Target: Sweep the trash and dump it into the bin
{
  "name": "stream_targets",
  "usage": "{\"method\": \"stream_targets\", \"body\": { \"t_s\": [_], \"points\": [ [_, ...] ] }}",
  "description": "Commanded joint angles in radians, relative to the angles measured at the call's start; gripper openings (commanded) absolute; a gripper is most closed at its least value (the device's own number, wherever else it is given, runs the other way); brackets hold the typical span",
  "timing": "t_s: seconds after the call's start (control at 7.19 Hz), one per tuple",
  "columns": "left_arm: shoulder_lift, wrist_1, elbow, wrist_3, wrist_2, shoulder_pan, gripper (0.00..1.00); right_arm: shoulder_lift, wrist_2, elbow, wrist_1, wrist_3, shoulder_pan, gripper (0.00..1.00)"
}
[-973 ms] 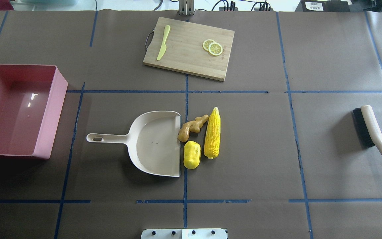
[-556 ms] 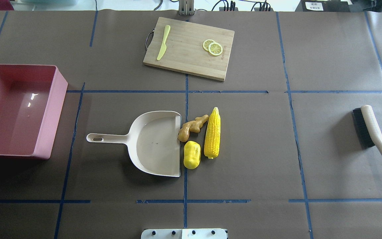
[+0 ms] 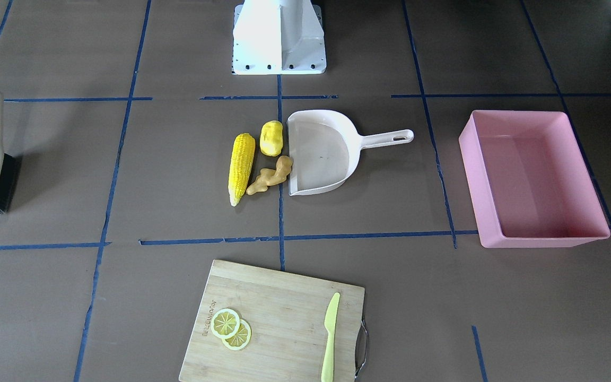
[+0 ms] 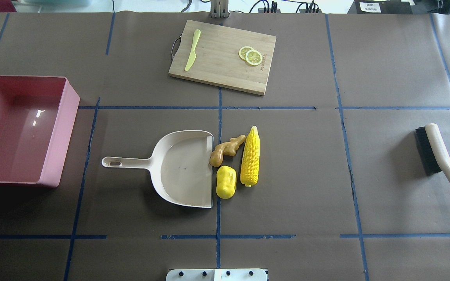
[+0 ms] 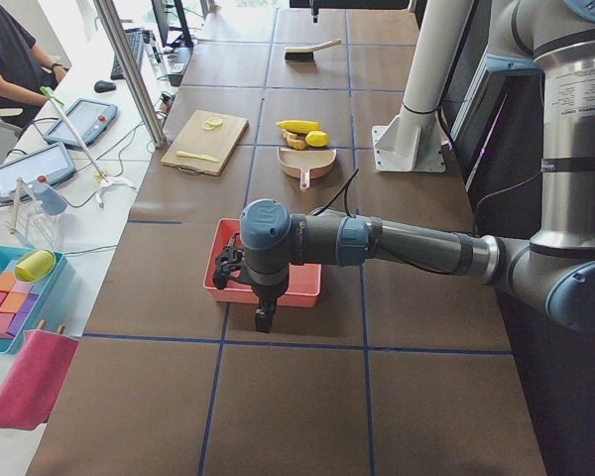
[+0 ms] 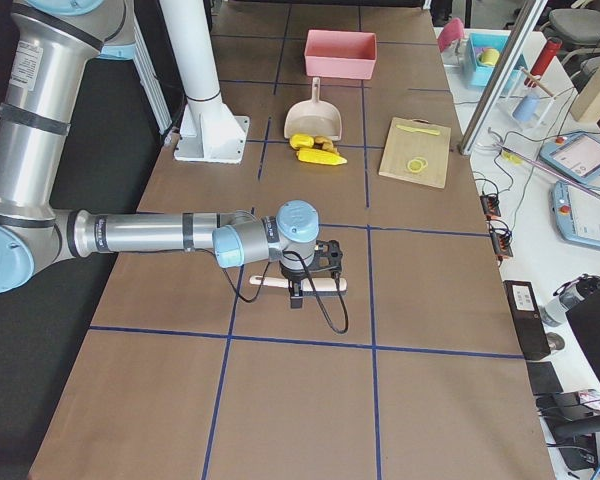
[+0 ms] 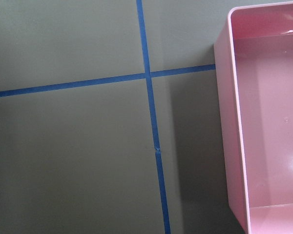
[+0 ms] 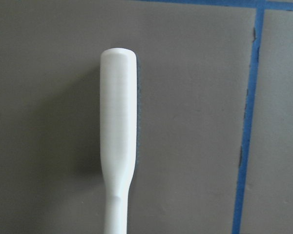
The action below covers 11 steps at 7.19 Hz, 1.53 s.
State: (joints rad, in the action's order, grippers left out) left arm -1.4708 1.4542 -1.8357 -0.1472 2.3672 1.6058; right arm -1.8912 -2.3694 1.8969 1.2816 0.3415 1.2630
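The trash lies mid-table as three toy foods: a corn cob [image 4: 250, 156] [image 3: 242, 167], a yellow potato-like lump [image 4: 225, 182] [image 3: 271, 138] and a tan ginger root [image 4: 225, 150] [image 3: 269, 176], all just off the open lip of a beige dustpan [image 4: 182, 168] [image 3: 321, 154]. The pink bin [image 4: 63, 128] [image 3: 539, 241] [image 7: 229, 146] stands empty at the table's left end. My left gripper [image 5: 263, 315] hangs over bare table just left of the bin. My right gripper [image 6: 298, 293] hovers above a brush [image 4: 440, 156] [image 8: 117, 136]. Whether either gripper is open or shut I cannot tell.
A wooden cutting board [image 4: 225, 58] [image 3: 279, 318] with lemon slices and a yellow-green knife lies at the far side. The robot's base [image 3: 279, 37] sits at the near edge. A person and tablets are beside the table in the left side view.
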Motion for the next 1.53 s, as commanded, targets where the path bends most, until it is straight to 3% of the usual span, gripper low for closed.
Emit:
{"method": "stream_targets", "body": {
  "t_s": [0.0, 0.28, 0.56, 0.83, 1.11, 1.39],
  "points": [
    [0.003, 0.029, 0.001, -0.002, 0.001, -0.003, 1.0, -0.019, 0.057, -0.002, -0.111, 0.172, -0.135, 0.98],
    [0.004, 0.029, -0.002, -0.005, 0.003, -0.006, 1.0, -0.029, 0.061, -0.004, -0.148, 0.242, -0.177, 0.98],
    [0.004, 0.052, 0.003, -0.005, 0.001, -0.017, 1.0, -0.028, 0.138, -0.045, -0.226, 0.312, -0.273, 0.99],
    [0.004, 0.06, 0.0, -0.002, 0.001, -0.03, 1.0, -0.029, 0.156, -0.073, -0.29, 0.412, -0.348, 0.99],
    [-0.003, 0.084, -0.011, -0.003, 0.001, -0.058, 1.0, -0.031, 0.157, -0.085, -0.307, 0.406, -0.352, 0.73],
    [-0.02, 0.267, -0.025, 0.006, 0.001, -0.151, 1.0, -0.045, 0.157, -0.082, -0.307, 0.406, -0.349, 0.43]
  ]
}}
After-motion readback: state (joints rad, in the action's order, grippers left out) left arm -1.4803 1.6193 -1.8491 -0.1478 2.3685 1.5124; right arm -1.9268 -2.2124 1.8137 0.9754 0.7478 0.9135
